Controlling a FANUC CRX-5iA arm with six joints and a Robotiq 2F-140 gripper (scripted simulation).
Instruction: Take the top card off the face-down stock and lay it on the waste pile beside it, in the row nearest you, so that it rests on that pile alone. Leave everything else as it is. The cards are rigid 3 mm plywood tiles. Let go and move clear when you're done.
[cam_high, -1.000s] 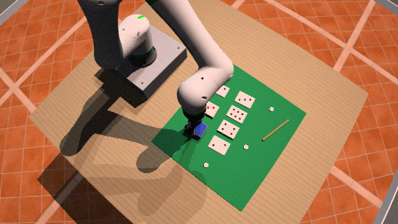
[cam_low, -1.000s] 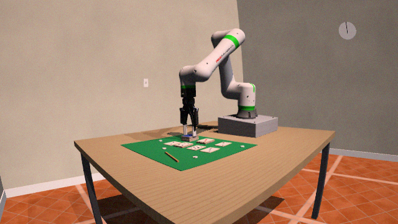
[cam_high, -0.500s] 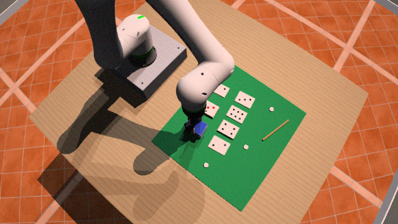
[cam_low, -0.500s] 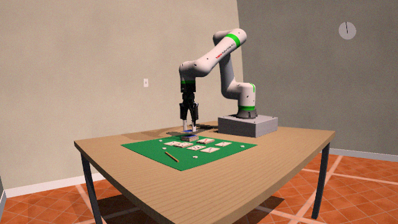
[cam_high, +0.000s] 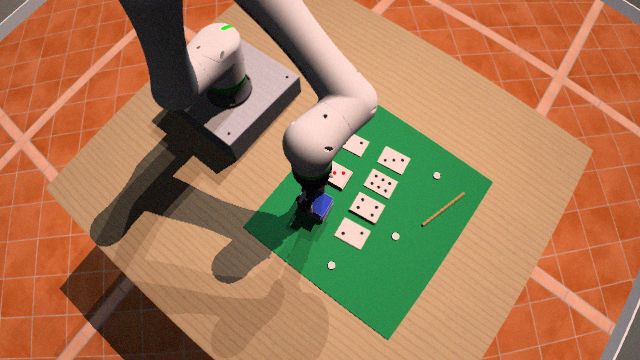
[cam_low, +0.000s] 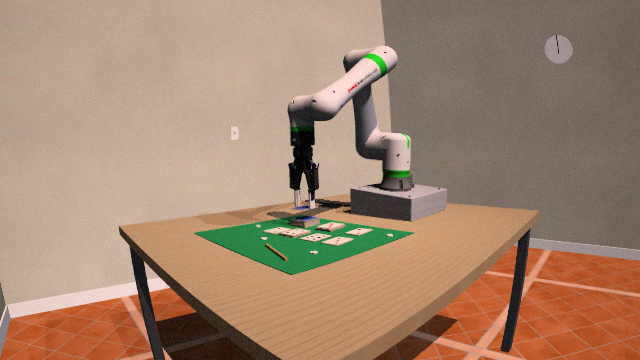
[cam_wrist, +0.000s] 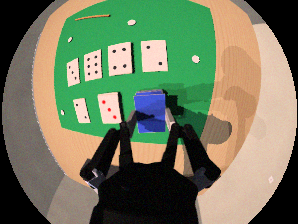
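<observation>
Holding the blue-backed top card (cam_wrist: 149, 104) by its two opposite edges, our jaws stand partly closed on it, fingertips pointing straight down.

In the exterior view we see the card hanging level in the air, directly above the face-down stock (cam_low: 305, 220) and apart from it; the stock rests on the green mat (cam_high: 400, 295) near the mat's edge closest to the arm. Just beside the stock lies the waste pile (cam_high: 340, 175), face up with red pips, and past it one more pale card (cam_high: 356, 145) in the same near row. Behind these we see a far row of four face-up cards with black pips (cam_high: 380, 183). Three small white discs (cam_high: 395, 236) and a thin wooden stick (cam_high: 443, 209) lie farther out on the mat. The mat covers part of the wooden surface (cam_high: 525, 150), which also carries the arm's grey base block (cam_high: 280, 85).
</observation>
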